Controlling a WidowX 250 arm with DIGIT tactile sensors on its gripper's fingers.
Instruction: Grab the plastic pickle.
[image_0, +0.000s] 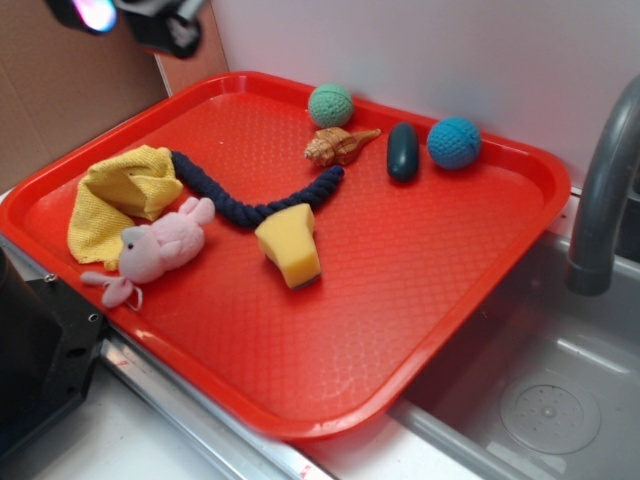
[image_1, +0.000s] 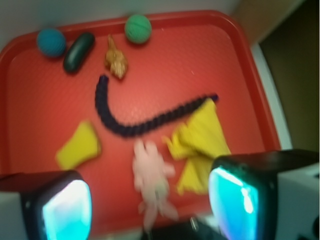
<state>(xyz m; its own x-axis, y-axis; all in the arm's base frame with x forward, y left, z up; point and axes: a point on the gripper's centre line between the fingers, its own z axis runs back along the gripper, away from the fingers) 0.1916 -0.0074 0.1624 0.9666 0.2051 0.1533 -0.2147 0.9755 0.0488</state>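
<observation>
The robot is at the approach step; nothing has been grasped. The hand (image_1: 150, 200) hangs high above the tray's (image_0: 420, 300) near-left part, over the pink plush (image_1: 152, 175) and yellow cloth (image_1: 200, 140), and its two fingers (image_1: 65, 205) stand wide apart with nothing between them.

The pickle (image_0: 403, 151) lies flat on the tray near its far rim. Taking the pickle as landmark: the blue ball (image_0: 455, 142) sits just beside it on one side, not clearly touching; the small tan figure (image_0: 338, 146) lies near on the other side, with the green ball (image_0: 331, 104) beyond that. The navy rope (image_0: 255, 200) ends a little nearer the camera than the pickle, and the yellow sponge (image_0: 290, 245) is farther off still.

The next move likely calls for carrying the hand across the tray to above the pickle, turning it so the fingers straddle the pickle's short width, then descending. The gap on the blue ball's side looks tight, so one finger must slip in there without nudging the ball.
</observation>
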